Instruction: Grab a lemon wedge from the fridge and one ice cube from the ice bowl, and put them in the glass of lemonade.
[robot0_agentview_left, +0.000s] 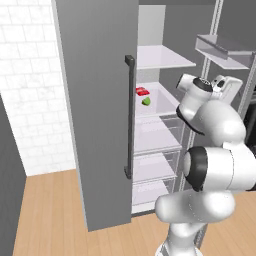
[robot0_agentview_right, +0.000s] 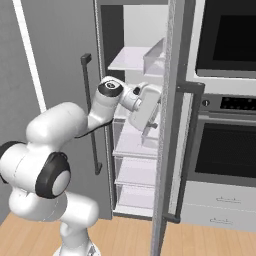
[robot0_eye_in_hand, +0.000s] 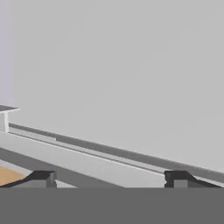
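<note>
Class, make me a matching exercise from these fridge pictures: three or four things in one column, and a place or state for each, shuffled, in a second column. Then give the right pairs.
Things:
1. lemon wedge
2. small red item
3. gripper
4. fridge door handle

Places or states:
A. long dark vertical bar
B. open, holding nothing
C. on a white shelf, nearer the front
D. on the same shelf, behind the wedge

Pairs: 1-C, 2-D, 3-B, 4-A
</note>
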